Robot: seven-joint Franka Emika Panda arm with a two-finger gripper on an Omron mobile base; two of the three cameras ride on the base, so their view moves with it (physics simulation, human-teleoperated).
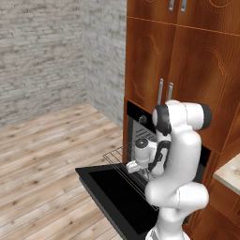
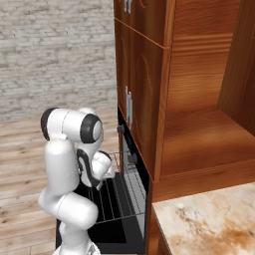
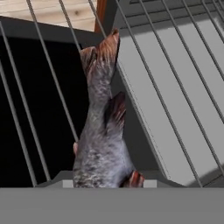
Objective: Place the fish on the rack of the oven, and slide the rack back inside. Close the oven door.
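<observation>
Gripper [image 1: 132, 167]: low over the pulled-out rack, its 2 fingers clamped on the fish; the fingertips themselves are hidden in the hand view.
Fish [image 3: 101, 127]: grey body with a reddish tail, hanging from the gripper just above the rack's wires, tail toward the oven's front edge.
Rack [image 3: 175, 87]: silver wire grid, drawn out of the oven above the open door.
Oven door [image 1: 117, 197]: black panel, swung down flat.
Oven [image 2: 130, 164]: black, cavity open, knobs on its strip, set in wood cabinets [image 1: 187, 70].
</observation>
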